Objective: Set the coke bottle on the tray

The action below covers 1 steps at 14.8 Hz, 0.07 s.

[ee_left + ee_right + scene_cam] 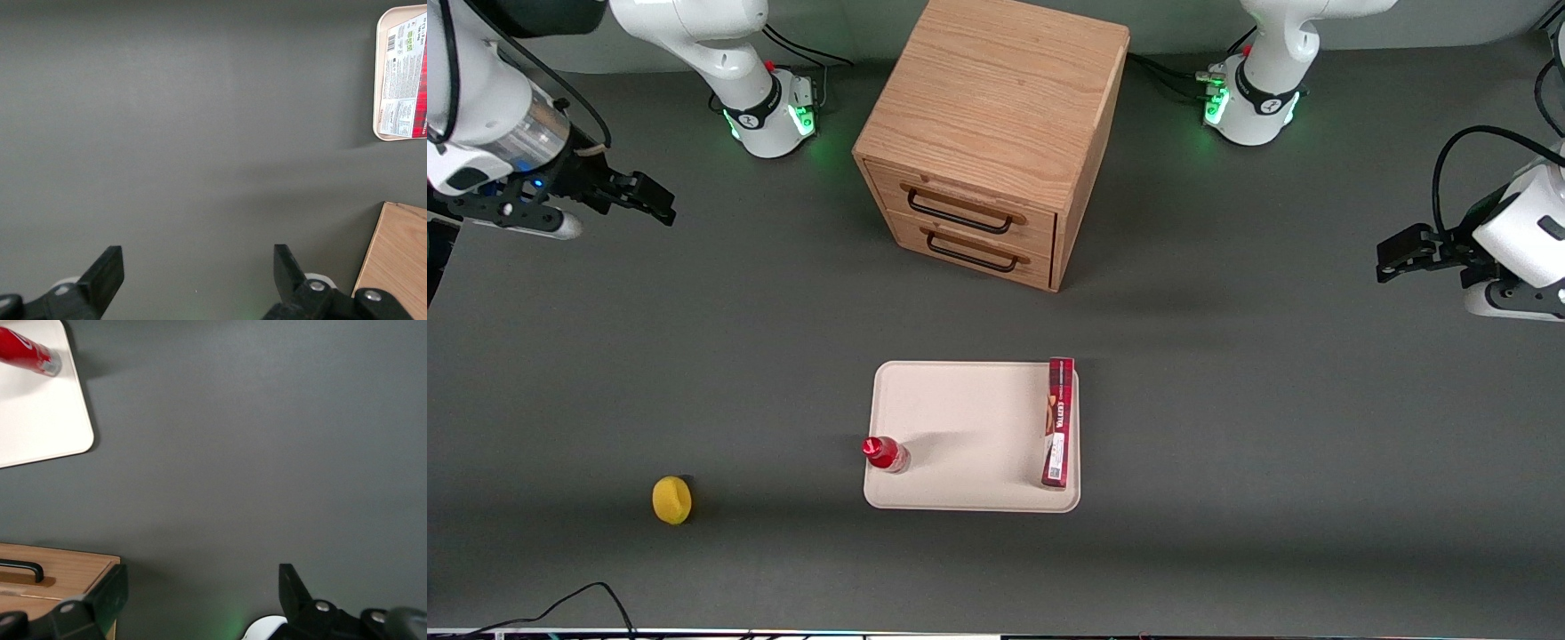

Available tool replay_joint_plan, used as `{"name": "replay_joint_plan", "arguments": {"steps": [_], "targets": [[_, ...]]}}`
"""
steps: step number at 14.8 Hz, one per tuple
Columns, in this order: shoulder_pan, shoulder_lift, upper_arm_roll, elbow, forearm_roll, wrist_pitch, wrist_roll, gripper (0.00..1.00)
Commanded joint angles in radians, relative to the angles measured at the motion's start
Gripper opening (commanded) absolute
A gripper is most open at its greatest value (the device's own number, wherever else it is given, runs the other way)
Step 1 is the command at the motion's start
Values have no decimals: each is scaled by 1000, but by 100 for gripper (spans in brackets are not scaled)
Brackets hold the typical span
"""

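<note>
The coke bottle (886, 453), small and red with a red cap, stands on the cream tray (960, 418), at the tray's edge toward the working arm and near its front corner. In the right wrist view the bottle (27, 353) rests on the tray (40, 420) close to its rim. My gripper (654, 200) hangs open and empty high over the table at the working arm's end, far from the tray and farther from the front camera. In the right wrist view the gripper (203, 577) has its fingers wide apart over bare table.
A long red box (1059, 422) lies on the tray along its edge toward the parked arm. A wooden two-drawer cabinet (987, 142) stands farther from the front camera than the tray. A yellow object (671, 500) lies on the table toward the working arm's end.
</note>
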Motion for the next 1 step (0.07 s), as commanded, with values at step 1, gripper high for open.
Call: {"name": "replay_joint_plan", "arguments": {"steps": [1], "targets": [[3,26,-38,86,29,-73,-35,100]]}}
